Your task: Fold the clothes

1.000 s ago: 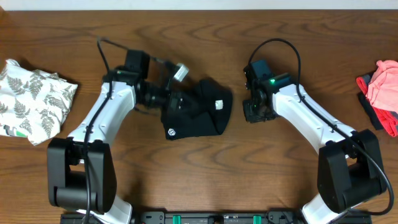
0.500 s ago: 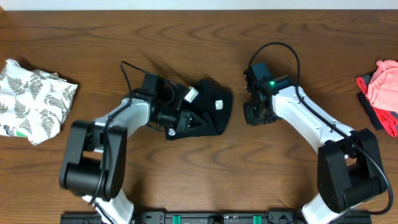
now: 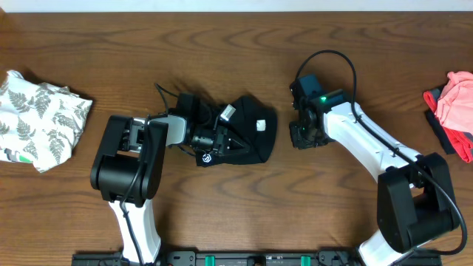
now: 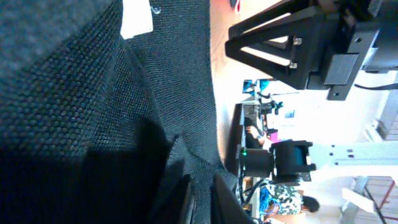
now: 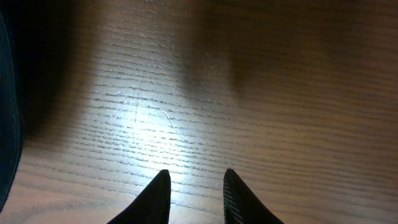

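Overhead, I see the black garment (image 3: 250,144) bunched mid-table, with the left gripper (image 3: 212,139) lying low on its left edge, touching the cloth. My left wrist view is half filled with dark weave, and I cannot tell whether those jaws pinch fabric or stand apart. The right gripper (image 3: 302,134) sits just right of the garment over bare table (image 3: 236,44), fingers narrowly parted, holding nothing. The fern-print piece (image 3: 41,122) lies far left, the pink piece (image 3: 457,96) far right.
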{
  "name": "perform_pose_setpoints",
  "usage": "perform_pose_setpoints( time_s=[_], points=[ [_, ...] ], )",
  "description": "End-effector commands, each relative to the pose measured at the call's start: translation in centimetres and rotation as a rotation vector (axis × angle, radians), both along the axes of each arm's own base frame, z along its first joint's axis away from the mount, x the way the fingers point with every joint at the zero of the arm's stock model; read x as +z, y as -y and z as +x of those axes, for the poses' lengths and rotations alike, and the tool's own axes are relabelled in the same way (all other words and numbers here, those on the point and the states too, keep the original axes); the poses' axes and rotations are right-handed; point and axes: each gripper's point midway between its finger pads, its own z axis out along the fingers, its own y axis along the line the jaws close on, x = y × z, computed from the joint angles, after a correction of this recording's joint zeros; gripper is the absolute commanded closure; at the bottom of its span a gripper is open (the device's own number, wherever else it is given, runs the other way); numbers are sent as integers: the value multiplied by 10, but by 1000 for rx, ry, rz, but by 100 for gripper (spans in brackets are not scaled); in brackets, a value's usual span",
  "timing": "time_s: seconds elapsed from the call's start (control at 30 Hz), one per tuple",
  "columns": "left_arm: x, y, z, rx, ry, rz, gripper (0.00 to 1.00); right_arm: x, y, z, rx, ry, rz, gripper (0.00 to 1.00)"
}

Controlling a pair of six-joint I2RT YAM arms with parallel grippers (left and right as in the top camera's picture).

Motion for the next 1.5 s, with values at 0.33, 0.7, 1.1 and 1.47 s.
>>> perform_pose_setpoints(
  time_s=[0.33,0.7,1.1,1.47],
  points=[
    [83,-8,18,63,209,4,83,4,3,1,-18,17,0,73],
    [118,-65,95,543,389,401,83,43,-62,47,198,199,297,69],
    [73,-174,96,814,101,635,83,99,-143,63,371,327,618,57],
    [66,-184,89,810,69,659,83,49,-173,58,357,239,601,58]
  ],
)
